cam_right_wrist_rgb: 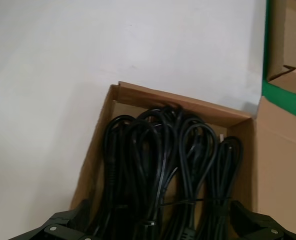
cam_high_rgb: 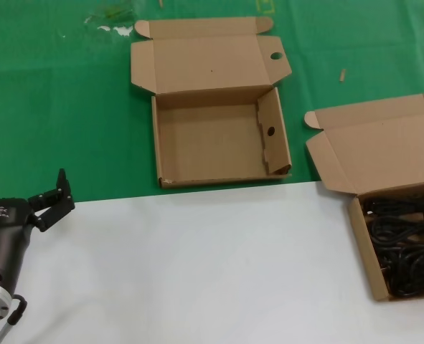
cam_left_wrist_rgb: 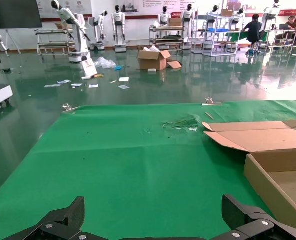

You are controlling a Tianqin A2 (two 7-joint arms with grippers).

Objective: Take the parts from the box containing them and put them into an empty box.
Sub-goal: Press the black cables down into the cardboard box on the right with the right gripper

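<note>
A green mat (cam_high_rgb: 68, 100) is laid over the far part of the work surface, and a white surface (cam_high_rgb: 197, 265) adjoins it along a straight edge. A whitish smear (cam_high_rgb: 115, 29) is noted near the mat's far edge. A small tan scrap (cam_high_rgb: 343, 74) is seen on the mat. Beyond the table, a grey floor (cam_left_wrist_rgb: 32, 100) strewn with papers and an open cardboard carton (cam_left_wrist_rgb: 154, 58) are observed.
</note>
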